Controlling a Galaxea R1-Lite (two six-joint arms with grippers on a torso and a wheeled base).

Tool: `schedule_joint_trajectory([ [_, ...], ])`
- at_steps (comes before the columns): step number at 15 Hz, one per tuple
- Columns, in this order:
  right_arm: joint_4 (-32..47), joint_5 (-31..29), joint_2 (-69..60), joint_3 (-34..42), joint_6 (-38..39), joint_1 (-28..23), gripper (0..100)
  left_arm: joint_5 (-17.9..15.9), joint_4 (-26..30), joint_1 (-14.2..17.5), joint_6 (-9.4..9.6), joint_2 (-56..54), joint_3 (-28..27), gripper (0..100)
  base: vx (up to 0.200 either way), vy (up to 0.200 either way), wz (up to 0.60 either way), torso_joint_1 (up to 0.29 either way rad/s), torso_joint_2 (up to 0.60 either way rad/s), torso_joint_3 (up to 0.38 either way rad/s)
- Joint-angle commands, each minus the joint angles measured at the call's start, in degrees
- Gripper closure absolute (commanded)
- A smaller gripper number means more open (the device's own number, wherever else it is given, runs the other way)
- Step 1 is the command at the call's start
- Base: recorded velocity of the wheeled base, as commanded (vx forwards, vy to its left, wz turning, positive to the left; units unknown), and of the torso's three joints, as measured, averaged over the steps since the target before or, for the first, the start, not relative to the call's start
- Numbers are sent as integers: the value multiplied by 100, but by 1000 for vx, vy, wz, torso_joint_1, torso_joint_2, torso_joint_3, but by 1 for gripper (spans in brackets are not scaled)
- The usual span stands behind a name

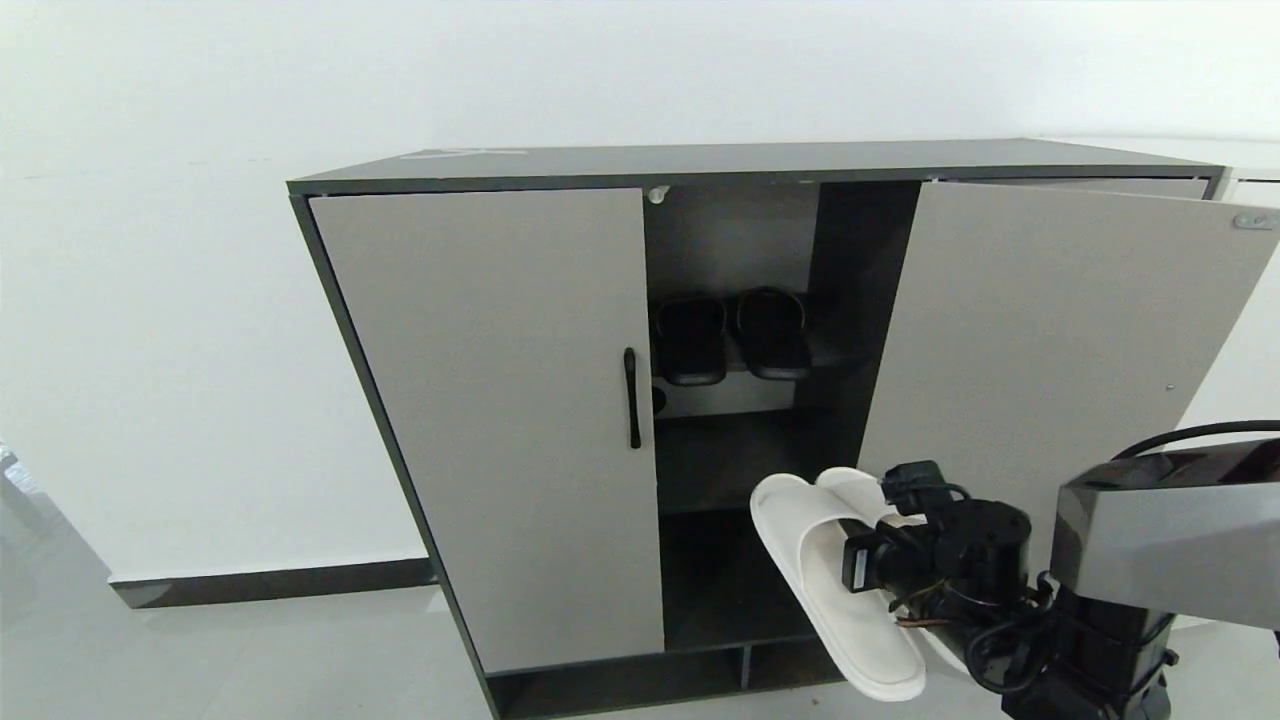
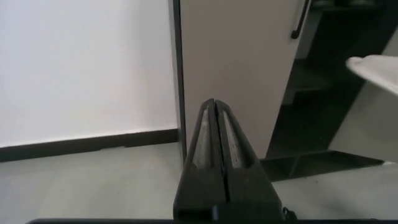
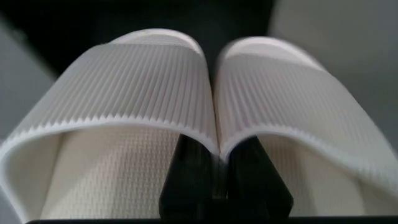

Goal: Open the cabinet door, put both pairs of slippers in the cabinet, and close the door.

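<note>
The right tool (image 3: 219, 177) was seen pinching the pair of white slippers (image 3: 155, 87) by the inner edges of their two straps. These edges were squeezed together between its fingers, and the fingertips themselves were hidden under the ribbed straps. In the head view the white slippers (image 1: 830, 580) were held side by side with their toes toward the cabinet (image 1: 700, 160), in front of its open lower part. The heel of the farther slipper was covered by the wrist.

The left tool (image 2: 214, 143) was pointed toward the outer edge of the left door (image 2: 236, 68), low over the floor (image 2: 93, 180). Its fingers were pressed flat together with nothing between them.

The right door (image 1: 1040, 330) was swung open, with its lower part hidden behind the arm. The left door was shut, and its black handle (image 1: 631, 397) was set near its inner edge. A pair of black slippers (image 1: 730, 335) was seen on the upper shelf (image 1: 835, 352), their far ends hard to make out in the dark interior. The cabinet's foot was cut off by the lower edge of the head view.
</note>
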Motion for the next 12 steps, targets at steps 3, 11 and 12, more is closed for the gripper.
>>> schedule_joint_trajectory([
  [3, 2, -4, 40, 116, -31, 217, 100, -1, -4, 6, -8, 7, 0, 100, 0, 0, 400, 0, 2, 2],
  [11, 2, -109, 66, -95, -49, 173, 100, -1, -4, 6, -8, 7, 0, 100, 0, 0, 75, 0, 1, 0],
  [12, 2, -250, 92, -166, -67, 129, 100, -1, -4, 6, 1, 7, 0, 100, 0, 0, 0, 0, 0, 0],
])
